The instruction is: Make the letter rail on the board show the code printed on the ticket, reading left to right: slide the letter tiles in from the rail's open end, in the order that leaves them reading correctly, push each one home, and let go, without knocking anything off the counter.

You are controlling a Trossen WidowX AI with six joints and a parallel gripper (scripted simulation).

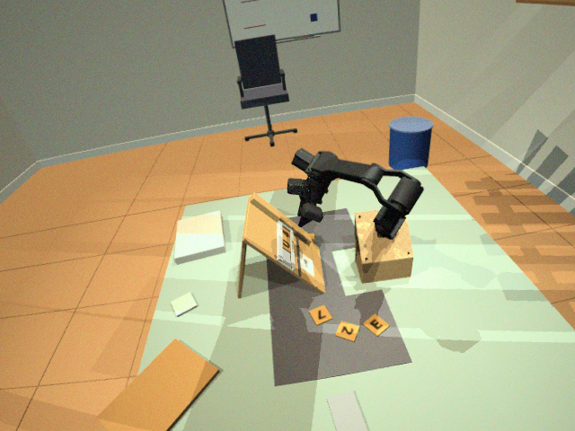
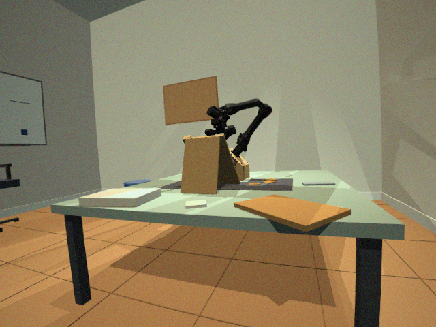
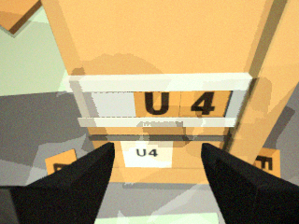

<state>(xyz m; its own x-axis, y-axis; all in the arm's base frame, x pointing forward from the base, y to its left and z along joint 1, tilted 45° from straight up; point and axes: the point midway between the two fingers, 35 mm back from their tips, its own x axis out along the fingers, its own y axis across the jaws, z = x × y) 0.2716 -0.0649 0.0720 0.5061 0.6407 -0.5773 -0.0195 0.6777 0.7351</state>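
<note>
The slanted board (image 1: 262, 223) (image 3: 149, 37) carries a white rail (image 1: 291, 266) (image 3: 159, 81). In the rail a U tile (image 3: 156, 104) and a 4 tile (image 3: 203, 104) sit side by side, upright, reading U4. The rail's left part is vacant; a narrow grey strip shows right of the 4. The ticket (image 1: 306, 265) (image 3: 132, 160) below reads U4. My gripper (image 3: 157, 148) is open and empty, its fingers apart in front of the board below the rail. Tiles 7 (image 1: 320, 314), 2 (image 1: 347, 330) and a 3 or E (image 1: 375, 324) lie on the dark mat.
In the wrist view, an F-like tile (image 3: 275, 161) lies right of the board and a partly hidden tile (image 3: 61, 161) left. A white box (image 1: 199, 236) (image 2: 116, 197), a small pale block (image 1: 184, 303) (image 2: 195, 204) and an orange panel (image 1: 162, 384) (image 2: 292, 209) overhanging the counter edge stand around.
</note>
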